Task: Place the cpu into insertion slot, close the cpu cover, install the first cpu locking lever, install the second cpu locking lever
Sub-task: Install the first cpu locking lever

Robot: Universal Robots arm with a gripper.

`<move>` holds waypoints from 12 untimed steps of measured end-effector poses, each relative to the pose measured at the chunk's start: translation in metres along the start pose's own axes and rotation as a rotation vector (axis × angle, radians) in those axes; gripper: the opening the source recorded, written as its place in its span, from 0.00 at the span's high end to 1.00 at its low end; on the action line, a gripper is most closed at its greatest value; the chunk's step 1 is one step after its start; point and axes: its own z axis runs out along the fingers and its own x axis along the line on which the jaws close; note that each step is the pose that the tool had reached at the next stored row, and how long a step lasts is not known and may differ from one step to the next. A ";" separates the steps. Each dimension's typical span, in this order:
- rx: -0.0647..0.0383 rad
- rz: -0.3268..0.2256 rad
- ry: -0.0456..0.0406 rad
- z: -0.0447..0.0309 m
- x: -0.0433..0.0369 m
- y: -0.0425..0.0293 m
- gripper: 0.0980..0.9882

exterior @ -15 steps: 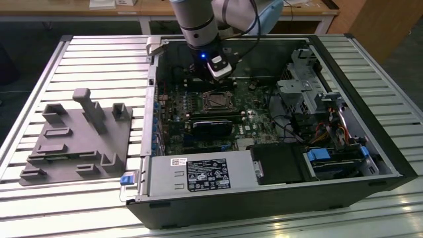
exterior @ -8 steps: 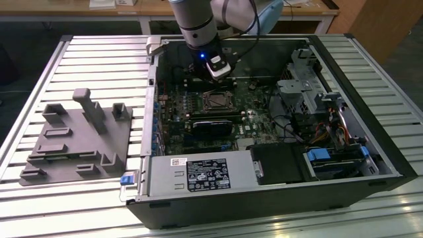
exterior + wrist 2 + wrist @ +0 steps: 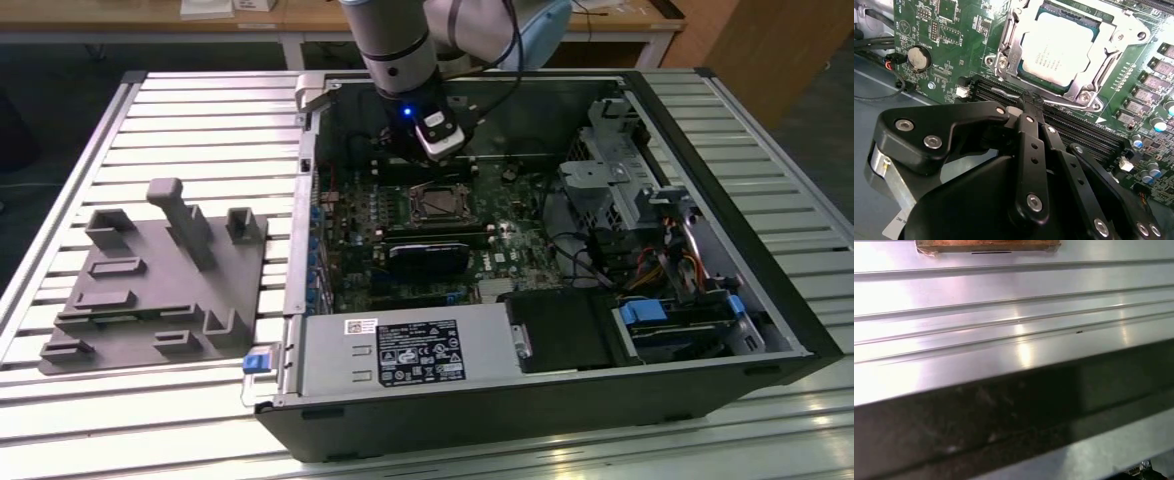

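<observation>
Exterior view: grey fixture tray [image 3: 154, 280] on the left, open computer case [image 3: 534, 400] to its right, gripper [image 3: 445, 155] near the insertion slot [image 3: 437, 203]. Second wrist view: fingertips [image 3: 1027, 120] pinched together, empty. The cpu [image 3: 1061, 47] is seated, framed by the cpu cover [image 3: 1006, 45]. First wrist view: ribbed metal table [image 3: 1004, 305].

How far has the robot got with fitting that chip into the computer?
The chip already sits in its socket, with the metal cover frame lying flat around it: those steps look done. The jaws are shut on nothing, beside the socket over the long memory slots. Whether either locking lever is latched, I cannot tell.
</observation>
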 end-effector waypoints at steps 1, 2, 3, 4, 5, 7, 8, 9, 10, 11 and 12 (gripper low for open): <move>0.000 0.000 0.0001 0.0003 0.0001 0.0001 0.99; 0.000 0.000 0.0001 0.0006 0.0002 0.0002 0.99; 0.000 0.000 0.0001 0.0009 0.0004 0.0003 0.99; 0.000 0.000 0.0002 0.0012 0.0005 0.0005 0.99; 0.000 0.000 0.0001 0.0015 0.0007 0.0008 0.99; 0.000 0.000 0.0001 0.0020 0.0010 0.0016 0.99; 0.000 0.000 0.0000 0.0022 0.0011 0.0018 0.99; 0.000 0.000 0.0000 0.0024 0.0012 0.0018 0.99; 0.000 0.000 0.0001 0.0026 0.0012 0.0018 0.99; 0.001 0.000 0.0000 0.0028 0.0013 0.0018 0.99; 0.001 0.000 -0.0001 0.0031 0.0013 0.0018 0.99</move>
